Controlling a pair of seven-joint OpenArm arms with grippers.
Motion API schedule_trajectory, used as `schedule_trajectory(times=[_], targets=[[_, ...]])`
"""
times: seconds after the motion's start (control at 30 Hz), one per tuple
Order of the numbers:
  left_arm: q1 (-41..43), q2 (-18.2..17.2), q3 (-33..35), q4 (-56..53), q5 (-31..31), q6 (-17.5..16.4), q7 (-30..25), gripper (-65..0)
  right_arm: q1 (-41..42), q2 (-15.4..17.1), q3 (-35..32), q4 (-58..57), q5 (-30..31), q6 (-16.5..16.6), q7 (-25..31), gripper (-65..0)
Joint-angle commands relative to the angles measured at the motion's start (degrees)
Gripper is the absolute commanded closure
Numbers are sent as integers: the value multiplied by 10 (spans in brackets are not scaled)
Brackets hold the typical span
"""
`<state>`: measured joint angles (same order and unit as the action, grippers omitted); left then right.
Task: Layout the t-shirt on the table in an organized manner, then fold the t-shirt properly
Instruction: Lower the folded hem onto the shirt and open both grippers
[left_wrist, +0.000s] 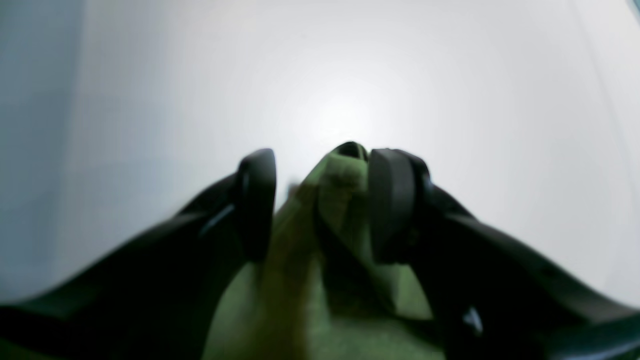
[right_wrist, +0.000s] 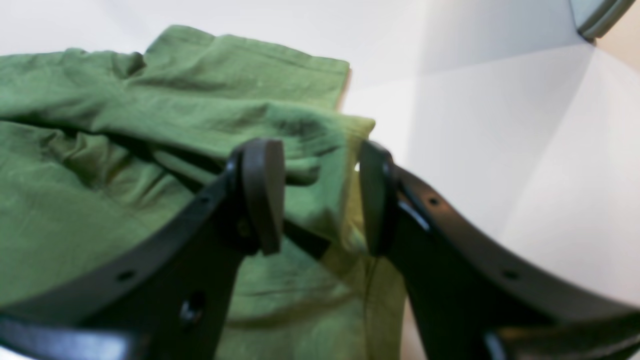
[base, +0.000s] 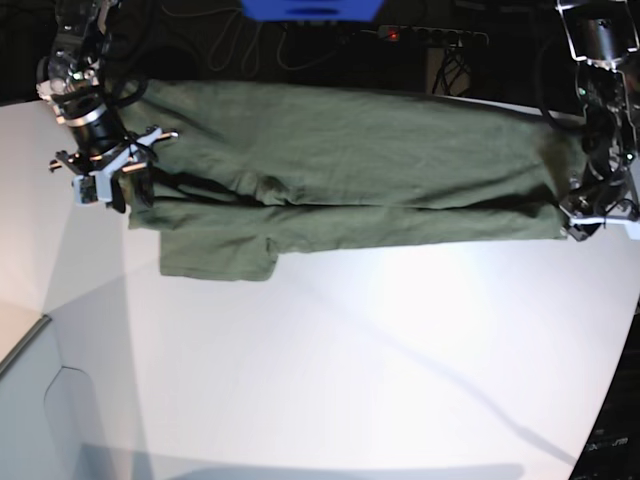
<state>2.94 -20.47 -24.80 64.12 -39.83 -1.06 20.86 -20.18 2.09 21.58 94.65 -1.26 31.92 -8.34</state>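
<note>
Left wrist view: the left jaws (left_wrist: 320, 200) stand parted, two dark pads with a clear gap between them. A bunched ridge of the olive-green cotton t-shirt (left_wrist: 340, 190) rises in that gap, lying against the right-hand pad and apart from the left-hand one. More green cloth spreads below the jaws. Beyond the pad tips lies only the smooth matte white surface (left_wrist: 350, 75). The picture is blurred, so whether the pad presses the cloth cannot be told.

Right wrist view: the right jaws (right_wrist: 320, 195) are likewise apart, not pinching anything. A folded, hemmed edge of the shirt (right_wrist: 200, 100) lies between and behind the pads, and rumpled cloth spreads out to the left-hand side of the jaws. To the right-hand side is bare white surface (right_wrist: 500, 150), crossed by shadow lines.

Base view: this alone shows the whole garment (base: 350, 170), stretched long between the two jaws, its near edge doubled over on itself, with one short flap jutting toward the open surface (base: 350, 380). The right jaws (base: 112, 178) sit at one end of it, the left jaws (base: 590, 215) at the other, both low at the cloth.
</note>
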Motion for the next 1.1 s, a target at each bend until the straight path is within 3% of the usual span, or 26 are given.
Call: schedule_trajectory(times=[0.0, 0.4, 0.57, 0.7, 1.07], targets=[[-15, -12, 2, 4, 11, -3, -13, -293, 2, 5, 2, 11, 9, 6, 15, -252], [-38, 13, 8, -2, 81, -3, -14, -283, 14, 6, 3, 10, 9, 6, 13, -252], [-37, 13, 5, -13, 81, -3, -15, -169, 14, 6, 3, 10, 9, 6, 13, -252], [-37, 13, 5, -15, 82, -3, -14, 0, 14, 5, 2, 10, 9, 6, 13, -252], [-18, 13, 4, 39, 76, -4, -12, 0, 14, 6, 2, 10, 9, 6, 13, -251]])
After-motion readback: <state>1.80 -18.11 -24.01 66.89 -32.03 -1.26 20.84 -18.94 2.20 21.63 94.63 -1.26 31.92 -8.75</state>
